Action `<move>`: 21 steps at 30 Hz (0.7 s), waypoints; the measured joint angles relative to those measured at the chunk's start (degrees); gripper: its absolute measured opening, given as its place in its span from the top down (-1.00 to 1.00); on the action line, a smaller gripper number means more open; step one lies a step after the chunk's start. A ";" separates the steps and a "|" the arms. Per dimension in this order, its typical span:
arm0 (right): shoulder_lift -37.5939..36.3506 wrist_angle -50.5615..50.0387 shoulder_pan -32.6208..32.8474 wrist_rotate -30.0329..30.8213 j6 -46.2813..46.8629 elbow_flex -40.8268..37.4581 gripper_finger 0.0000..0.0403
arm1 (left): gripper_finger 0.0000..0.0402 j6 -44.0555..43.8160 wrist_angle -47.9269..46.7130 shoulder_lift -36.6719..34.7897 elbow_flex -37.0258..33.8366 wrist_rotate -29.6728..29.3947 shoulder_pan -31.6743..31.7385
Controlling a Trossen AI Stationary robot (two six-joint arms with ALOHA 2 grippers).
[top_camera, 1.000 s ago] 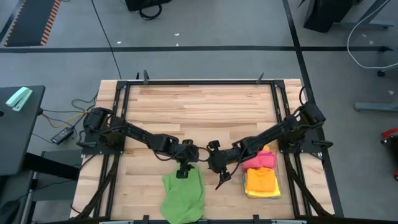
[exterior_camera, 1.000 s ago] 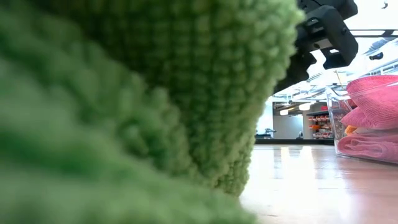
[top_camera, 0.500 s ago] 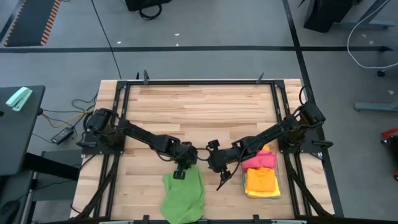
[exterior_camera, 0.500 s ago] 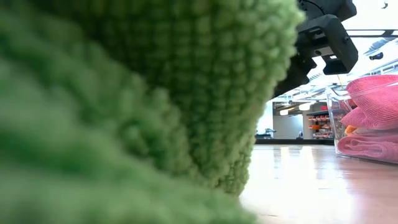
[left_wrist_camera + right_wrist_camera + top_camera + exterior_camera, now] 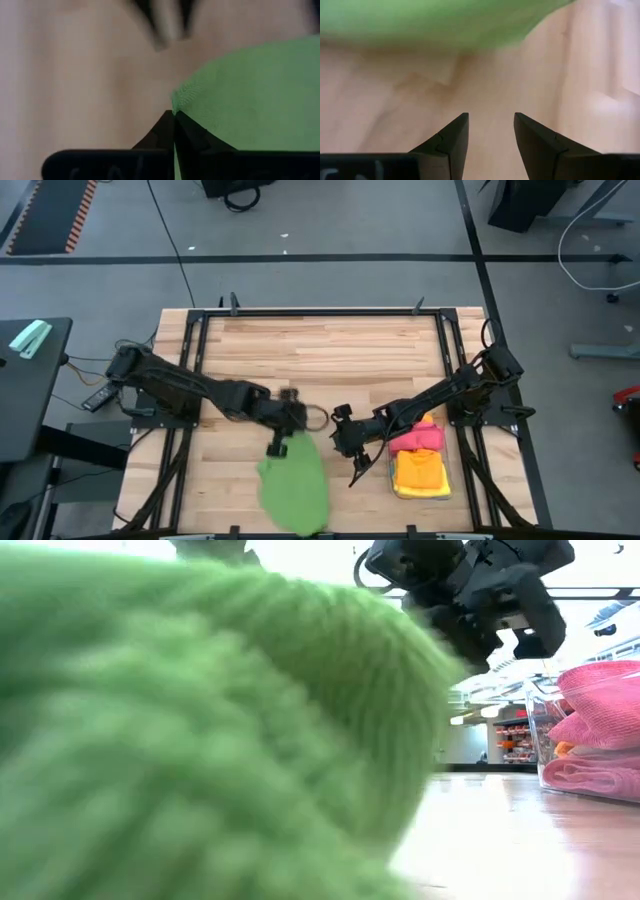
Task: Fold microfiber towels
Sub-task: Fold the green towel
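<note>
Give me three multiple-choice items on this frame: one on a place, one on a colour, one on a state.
1. Where does the green towel lie?
A. near the table's front edge, between the arms
B. at the far edge of the table
C. inside the clear bin

2. Which colour is one towel in the clear bin by the right arm?
A. blue
B. pink
C. green

3. How do the fingers of the left tool stand?
A. wide apart over bare wood
B. shut on the green towel's edge
C. shut on the pink towel

Answers:
1 A: the high view shows it at the front edge.
2 B: the pink towel lies beside orange and yellow ones.
3 B: the left wrist view shows the fingers together with green cloth between them, while the right tool is open.
</note>
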 joint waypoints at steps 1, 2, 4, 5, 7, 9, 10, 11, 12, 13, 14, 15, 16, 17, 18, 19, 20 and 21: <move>-0.19 -0.58 0.01 1.66 0.19 0.00 0.18 | 0.96 0.00 -3.71 -1.16 1.23 -3.43 0.34; -0.35 -0.92 0.00 3.07 0.27 0.02 0.18 | 0.94 0.06 -7.16 -2.28 2.74 -7.11 0.55; -1.23 -2.70 -0.03 5.22 0.32 0.04 0.18 | 0.89 0.30 -12.91 -4.07 5.58 -15.25 1.21; -1.41 -2.27 -0.04 5.65 0.38 0.03 0.18 | 0.88 0.72 -15.39 -4.88 7.01 -19.17 1.58; -1.95 -2.31 0.00 5.88 0.39 0.07 0.18 | 0.88 1.43 -19.20 -5.51 9.78 -25.73 3.54; -2.06 -1.02 0.02 5.92 0.39 0.04 0.18 | 0.92 2.38 -21.13 -5.78 12.21 -32.89 5.79; -2.06 -1.12 0.02 5.94 0.37 0.04 0.18 | 0.95 3.48 -21.82 -5.92 13.21 -37.17 7.51; -2.06 -1.38 0.02 5.94 0.39 0.05 0.18 | 0.96 5.53 -21.05 -5.95 14.46 -41.55 8.88; -2.06 -1.49 0.01 5.94 0.37 0.04 0.18 | 0.96 8.23 -19.42 -5.95 15.81 -45.67 10.25; -2.06 -1.51 -0.02 5.98 0.38 0.04 0.18 | 0.96 11.24 -18.16 -5.95 17.10 -48.91 11.69; -2.06 -1.50 -0.11 6.01 0.39 0.04 0.18 | 0.94 14.65 -16.72 -5.95 18.81 -51.51 12.81; -2.06 -1.80 -0.29 5.98 0.40 0.04 0.18 | 0.91 18.09 -14.10 -5.95 20.65 -52.85 13.63; -2.06 -2.22 -0.35 5.98 0.51 0.04 0.18 | 0.89 21.27 -11.11 -5.95 22.47 -53.25 14.26; -2.06 -2.28 -0.37 5.98 0.69 0.04 0.18 | 0.87 24.14 -8.89 -5.99 24.30 -53.38 14.58; -2.06 -2.33 -0.49 5.98 0.70 0.04 0.18 | 0.86 26.63 -7.55 -6.05 25.74 -53.35 14.59; -2.06 -2.61 -0.69 5.98 0.69 0.04 0.18 | 0.85 28.33 -7.01 -6.10 26.91 -52.93 14.40; -2.06 -2.94 -0.74 5.98 0.72 0.04 0.18 | 0.85 29.33 -7.07 -6.12 27.68 -51.69 14.20; -2.06 -3.32 -0.79 5.99 0.87 0.04 0.18 | 0.87 29.62 -7.67 -6.12 27.97 -50.05 13.96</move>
